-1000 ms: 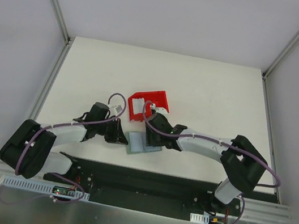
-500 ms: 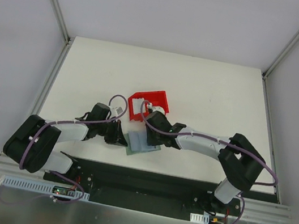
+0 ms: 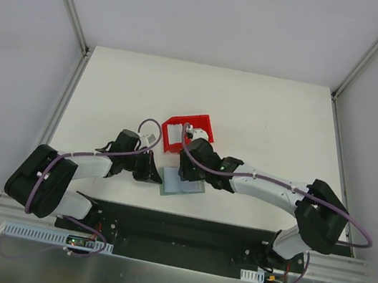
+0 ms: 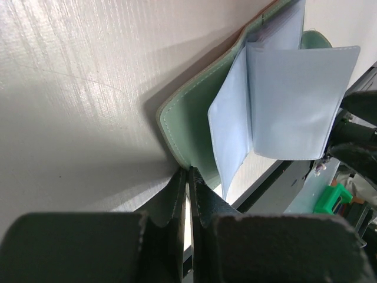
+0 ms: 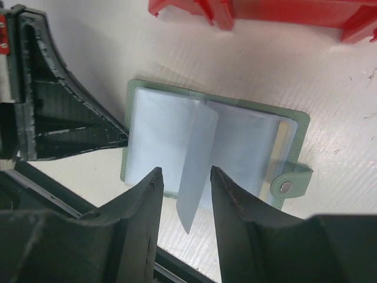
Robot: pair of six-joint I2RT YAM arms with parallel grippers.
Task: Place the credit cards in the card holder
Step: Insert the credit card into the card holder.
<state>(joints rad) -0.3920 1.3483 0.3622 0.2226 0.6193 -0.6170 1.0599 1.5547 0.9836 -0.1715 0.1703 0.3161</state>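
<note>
The card holder (image 5: 235, 144) lies open on the white table, a grey-green wallet with pale blue-grey sleeves and a snap tab (image 5: 287, 187) at its right. One sleeve leaf (image 5: 197, 159) stands up between the fingers of my right gripper (image 5: 185, 172), which is open; neither finger touches the leaf. My left gripper (image 4: 189, 172) is shut on the rim of the card holder's (image 4: 194, 118) left cover. A pale yellowish strip (image 5: 285, 138) shows inside the right-hand sleeve; I cannot tell if it is a card. No loose credit cards are in view.
A red plastic bin (image 3: 193, 125) stands just beyond the card holder (image 3: 180, 184), close to the right wrist. The black base rail (image 3: 181, 229) runs along the near table edge right below the wallet. Both arms meet over the wallet.
My right arm has stretched out leftwards and its gripper has moved up over the open wallet. The left arm holds its place at the wallet's edge.
</note>
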